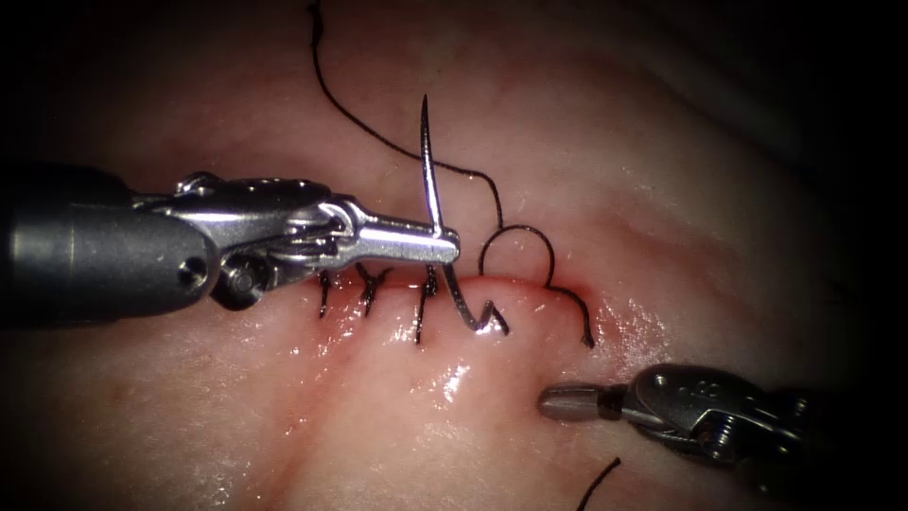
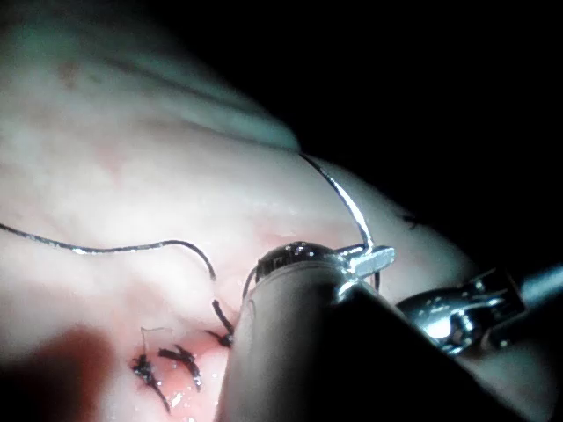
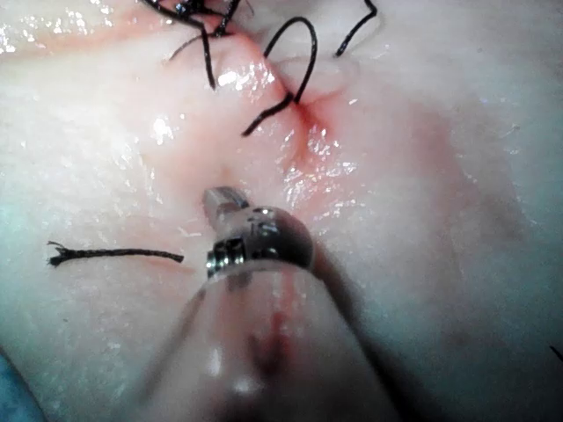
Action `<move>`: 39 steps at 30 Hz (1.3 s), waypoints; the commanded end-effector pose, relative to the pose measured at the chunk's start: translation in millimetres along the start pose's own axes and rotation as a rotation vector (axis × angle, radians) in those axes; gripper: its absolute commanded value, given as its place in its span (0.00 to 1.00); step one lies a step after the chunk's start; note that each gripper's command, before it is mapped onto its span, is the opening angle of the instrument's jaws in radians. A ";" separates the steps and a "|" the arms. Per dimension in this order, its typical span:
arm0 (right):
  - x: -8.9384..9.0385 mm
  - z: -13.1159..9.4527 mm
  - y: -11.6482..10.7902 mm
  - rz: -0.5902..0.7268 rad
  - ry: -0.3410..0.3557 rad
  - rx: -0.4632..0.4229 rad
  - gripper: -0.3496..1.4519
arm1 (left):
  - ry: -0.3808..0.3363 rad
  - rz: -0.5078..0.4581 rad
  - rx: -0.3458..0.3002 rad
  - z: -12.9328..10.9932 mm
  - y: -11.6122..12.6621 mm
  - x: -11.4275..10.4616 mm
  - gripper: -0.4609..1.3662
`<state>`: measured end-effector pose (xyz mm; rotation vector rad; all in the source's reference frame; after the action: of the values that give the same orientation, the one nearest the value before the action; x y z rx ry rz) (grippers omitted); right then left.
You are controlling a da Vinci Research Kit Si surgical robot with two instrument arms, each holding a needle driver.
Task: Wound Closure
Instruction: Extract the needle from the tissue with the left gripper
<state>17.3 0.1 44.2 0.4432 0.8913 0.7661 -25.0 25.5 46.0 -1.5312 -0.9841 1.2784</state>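
My left tool [image 1: 445,248] was clamped on the needle [image 1: 430,180] at mid-curve, point up, its other end out of the tissue [image 1: 378,407] at the cut [image 1: 530,284]. Left wrist view: needle [image 2: 347,200] gripped the same. My right tool [image 3: 220,200] waited closed, empty, near the thread [image 3: 299,61]

Black thread [image 1: 518,231], silver needle [image 1: 430,170], glossy pale-pink tissue [image 1: 397,416]

Bright centre, dark vignetted edges — glare on the wet tissue [image 1: 454,378]; near shafts blurred.
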 end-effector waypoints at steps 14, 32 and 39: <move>-0.3 -0.4 0.2 -0.002 0.000 -0.009 0.00 | 0.088 0.855 0.091 -0.3 3.4 1.1 0.06; -0.9 -0.2 0.1 -0.006 0.003 -0.012 0.00 | 0.131 1.404 0.341 -4.7 3.8 3.6 0.06; -0.9 -0.1 0.1 -0.005 0.003 -0.014 0.00 | 0.122 1.599 0.427 -6.2 4.7 3.8 0.06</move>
<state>16.8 -0.5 44.7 0.4347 0.8925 0.7638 -18.0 26.8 40.9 -1.9292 0.9089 2.1286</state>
